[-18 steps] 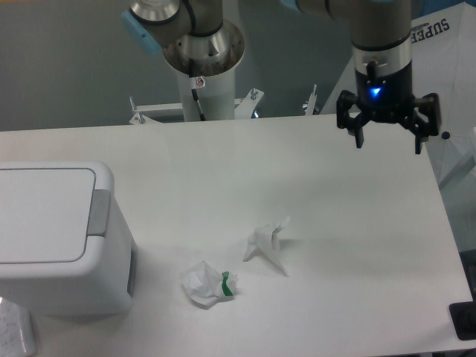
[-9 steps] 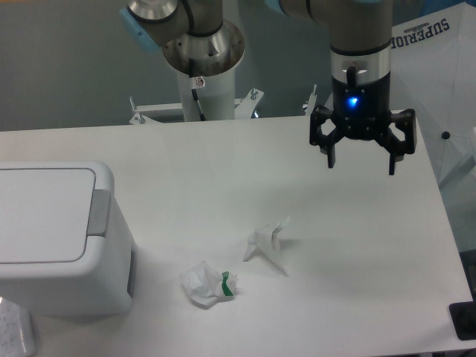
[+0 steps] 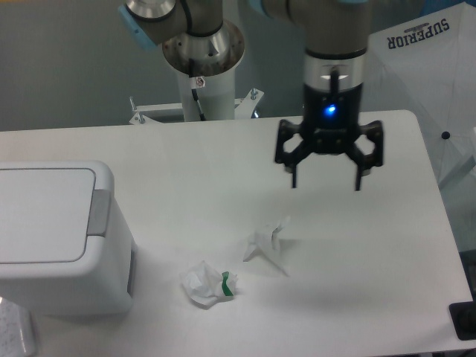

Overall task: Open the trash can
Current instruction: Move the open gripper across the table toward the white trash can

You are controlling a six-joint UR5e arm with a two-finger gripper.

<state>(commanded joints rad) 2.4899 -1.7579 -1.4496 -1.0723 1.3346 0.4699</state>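
Bare table (image 3: pixel 186 160) between gripper (image 3: pixel 326 183) and trash can (image 3: pixel 59 238) — open path along the far side. Two paper wads (image 3: pixel 209 284) (image 3: pixel 267 242) sit nearer the front, below that line — low obstacles.

Hand (image 3: pixel 326 183) spread wide above table — trash can (image 3: pixel 52 238) lid down.

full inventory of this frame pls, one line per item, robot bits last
trash can: 1, white, lid shut, grey push strip on lid's right edge, left side of table
paper wad with green mark: 1, white, table front centre
plain paper wad: 1, white, just right of and behind the first
table: 1, white
banner reading SUPERIOR: 1, white, top right background
gripper: 1, black, blue light, fingers spread, empty, above table centre-right
robot base column: 1, grey-white, behind table
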